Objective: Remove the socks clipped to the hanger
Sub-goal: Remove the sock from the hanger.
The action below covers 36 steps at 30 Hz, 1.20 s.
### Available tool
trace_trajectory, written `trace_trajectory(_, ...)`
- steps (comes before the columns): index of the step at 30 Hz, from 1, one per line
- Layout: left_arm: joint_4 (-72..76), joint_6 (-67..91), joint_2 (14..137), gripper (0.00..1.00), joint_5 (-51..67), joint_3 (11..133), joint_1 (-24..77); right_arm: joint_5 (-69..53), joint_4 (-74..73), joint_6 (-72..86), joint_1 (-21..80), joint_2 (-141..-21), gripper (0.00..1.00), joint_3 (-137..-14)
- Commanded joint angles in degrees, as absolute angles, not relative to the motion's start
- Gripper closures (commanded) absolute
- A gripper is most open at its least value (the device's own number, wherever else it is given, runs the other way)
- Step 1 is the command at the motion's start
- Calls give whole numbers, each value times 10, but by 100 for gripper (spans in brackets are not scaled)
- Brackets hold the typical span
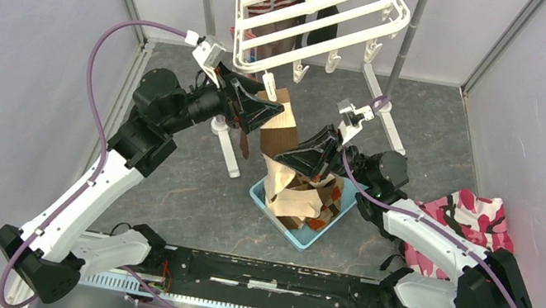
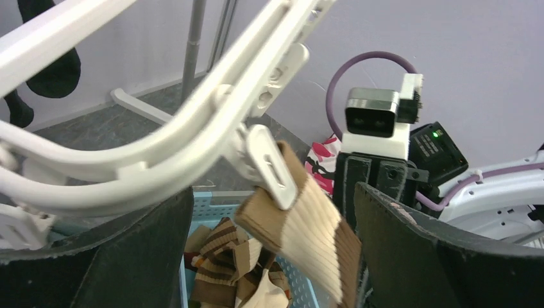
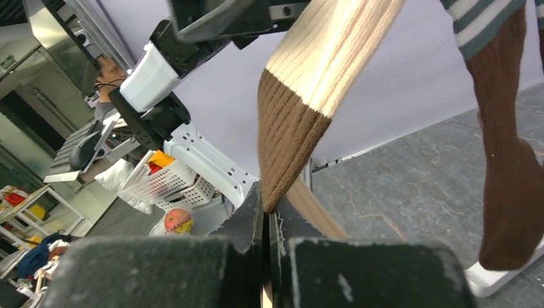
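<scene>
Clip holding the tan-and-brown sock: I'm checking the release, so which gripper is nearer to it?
Left. Left gripper straddles the clip, open; right gripper pinches the sock lower down.

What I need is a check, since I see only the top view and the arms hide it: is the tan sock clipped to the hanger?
Observer: Yes. The left wrist view shows a white clip biting the brown cuff of the tan sock.
Operator: Is the left gripper on it?
Observer: No, the left gripper is open, fingers either side of the clip.
Operator: And the right?
Observer: The right wrist view shows the right gripper shut on that sock's brown end.
</scene>
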State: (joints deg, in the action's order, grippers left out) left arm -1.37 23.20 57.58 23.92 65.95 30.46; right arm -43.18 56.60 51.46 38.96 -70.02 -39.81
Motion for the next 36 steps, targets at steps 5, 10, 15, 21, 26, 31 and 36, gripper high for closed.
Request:
trace_trajectory(5,30,294,606,0,248,696,270,-494,615,555,391,-683,100,-418)
trace_trajectory(10,58,326,618,0,273,703,255,-510,590,550,390,-678,100,-437)
trace_trajectory(15,90,353,629,2,308,710,254,-513,590,555,390,-684,100,-446)
trace_trajectory(21,100,358,627,9,317,711,253,-515,595,567,389,-690,100,-450)
trace_trajectory(26,102,356,616,11,315,708,248,-512,619,593,373,-688,100,-433)
trace_trajectory(31,108,348,601,9,332,696,246,-513,695,656,346,-697,100,-407)
trace_trajectory(36,106,338,586,3,348,674,246,-516,738,689,341,-714,100,-406)
